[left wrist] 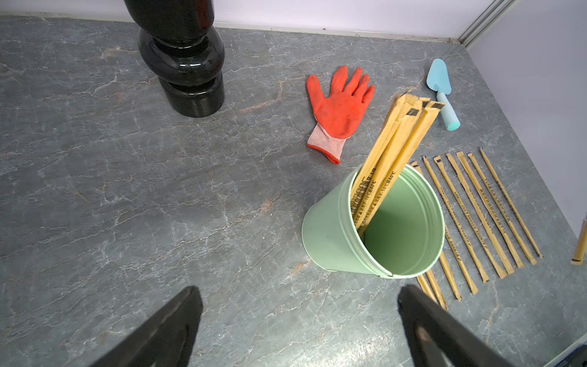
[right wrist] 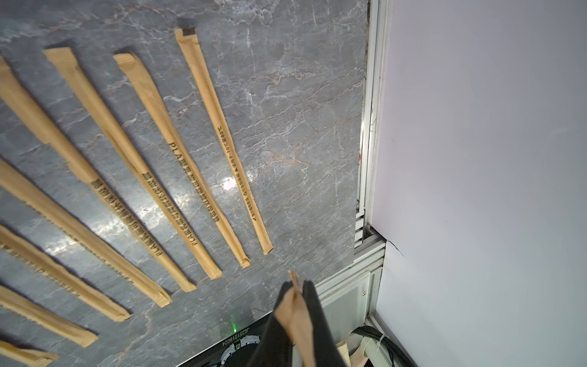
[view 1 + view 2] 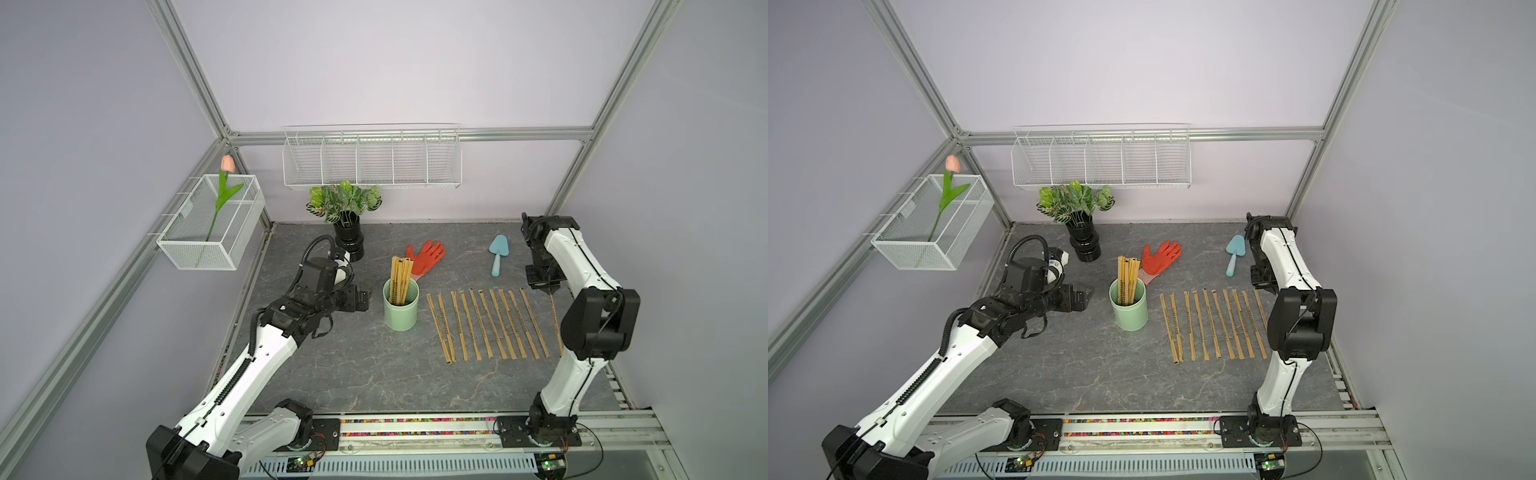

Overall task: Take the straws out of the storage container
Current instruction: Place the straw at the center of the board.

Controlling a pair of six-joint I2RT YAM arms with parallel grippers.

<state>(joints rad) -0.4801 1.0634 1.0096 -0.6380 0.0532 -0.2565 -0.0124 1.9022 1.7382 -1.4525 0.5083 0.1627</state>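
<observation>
The storage container [image 3: 400,313] [image 3: 1128,313] [image 1: 327,235], a mint-green cup, stands upright mid-table with several straws [image 3: 400,278] [image 3: 1127,278] [image 1: 394,149] sticking out of it. To its right, several more straws [image 3: 486,324] [image 3: 1212,324] [image 2: 143,165] lie in a row on the table. My left gripper [image 3: 365,297] [image 1: 298,289] is open just left of the cup, not touching it. My right gripper [image 3: 547,286] [image 2: 297,286] is at the far right end of the row, shut on one straw [image 3: 554,316] [image 2: 297,317] that hangs below it.
A black vase with a leafy plant [image 3: 348,241] stands at the back left. A red glove [image 3: 426,257] lies behind the cup and a blue trowel [image 3: 497,253] at the back right. White wire baskets [image 3: 372,162] [image 3: 212,224] hang on the walls.
</observation>
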